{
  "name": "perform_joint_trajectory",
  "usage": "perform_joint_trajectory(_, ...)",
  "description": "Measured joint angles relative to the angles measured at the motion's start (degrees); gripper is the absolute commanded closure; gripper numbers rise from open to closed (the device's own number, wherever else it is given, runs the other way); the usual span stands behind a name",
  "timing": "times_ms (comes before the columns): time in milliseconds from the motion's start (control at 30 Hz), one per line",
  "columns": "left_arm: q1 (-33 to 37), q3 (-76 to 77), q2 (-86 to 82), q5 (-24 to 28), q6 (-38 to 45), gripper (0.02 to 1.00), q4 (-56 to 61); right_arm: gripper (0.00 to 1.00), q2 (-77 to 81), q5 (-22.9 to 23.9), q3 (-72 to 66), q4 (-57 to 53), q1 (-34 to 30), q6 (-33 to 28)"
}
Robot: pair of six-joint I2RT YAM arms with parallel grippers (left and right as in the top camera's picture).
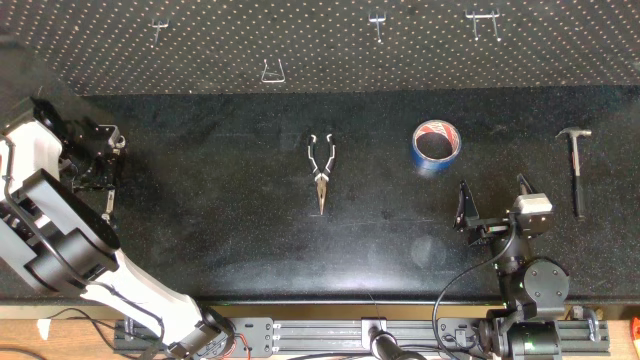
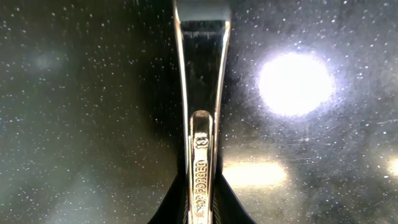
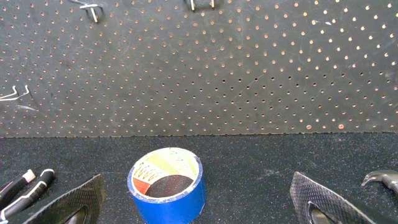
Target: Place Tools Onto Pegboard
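Two tools on record. Left tool (image 1: 102, 178), at the left end of the desk (image 1: 220, 240), is clamped on a wrench (image 2: 200, 74) over the surface. Right tool (image 1: 493, 200) has its fingers apart; the tape roll (image 1: 436, 146) lies just beyond it, the pliers (image 1: 321, 165) farther left, the hammer (image 1: 576, 170) at right. The pegboard (image 1: 320, 40) with its hooks (image 1: 273, 72) stands farthest.

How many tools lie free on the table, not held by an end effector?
3: the pliers near the middle, the blue tape roll right of them, the hammer at the far right. A wrench sits in the left end effector. None seems hidden.
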Motion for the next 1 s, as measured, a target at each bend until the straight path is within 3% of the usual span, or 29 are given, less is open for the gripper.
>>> perform_joint_trajectory(533, 0.0, -0.1, -2.7, 0.7, -4.0, 0.991, 1.4, 0.025, 0.0, 0.0, 0.0, 0.0, 0.0, 0.0)
perform_joint_trajectory(800, -1.9, -3.9, -22.9, 4.6, -7.1, 0.989, 6.9, 0.025, 0.0, 0.0, 0.0, 0.0, 0.0, 0.0)
perform_joint_trajectory(1000, -11.2, -23.0, -40.0, 5.0, -9.2, 0.991, 19.0, 0.027, 0.0, 0.0, 0.0, 0.0, 0.0, 0.0)
